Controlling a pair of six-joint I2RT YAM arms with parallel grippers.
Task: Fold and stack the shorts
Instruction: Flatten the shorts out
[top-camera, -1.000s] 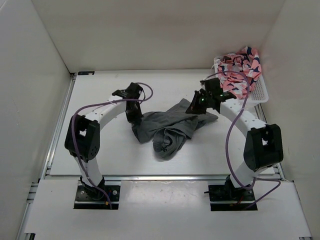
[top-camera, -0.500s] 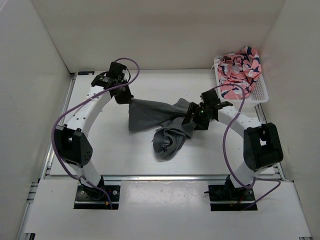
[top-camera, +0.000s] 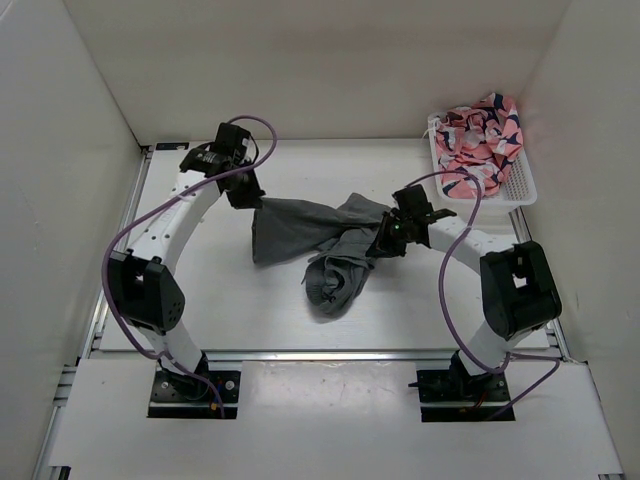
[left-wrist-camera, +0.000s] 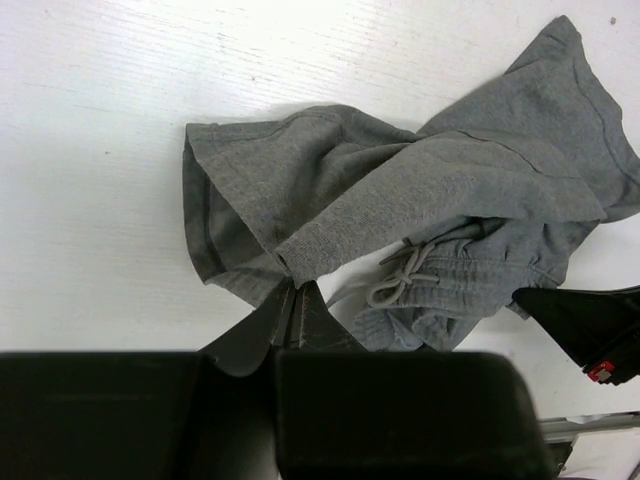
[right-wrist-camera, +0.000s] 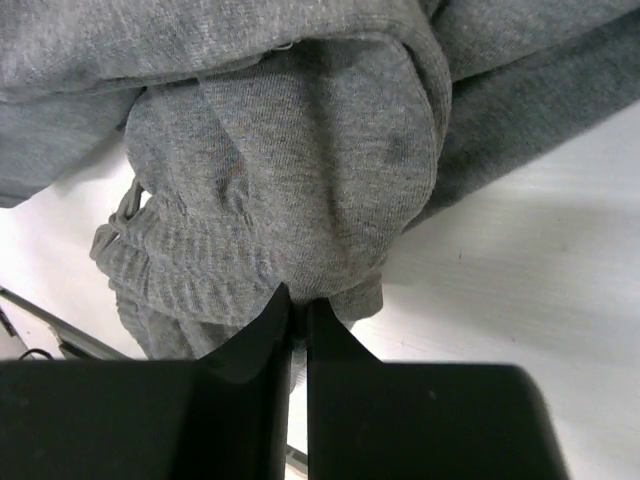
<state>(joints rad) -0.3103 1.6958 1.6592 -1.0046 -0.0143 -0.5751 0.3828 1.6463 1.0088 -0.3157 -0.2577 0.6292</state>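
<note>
Shorts (top-camera: 295, 228), one pair, pinched by left hand (left-wrist-camera: 295, 292) and right hand (right-wrist-camera: 297, 300).

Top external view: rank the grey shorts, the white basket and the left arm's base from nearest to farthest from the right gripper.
1. The shorts: mid-table, pinched in the right gripper itself.
2. The white basket: far right corner, beyond and to the right of the gripper.
3. The left arm's base: near edge, across on the left side.

The shorts (top-camera: 292, 226) are plain grey. The counter (top-camera: 225, 300) is white. The cloth (top-camera: 480, 140) is pink, white and dark blue.
</note>
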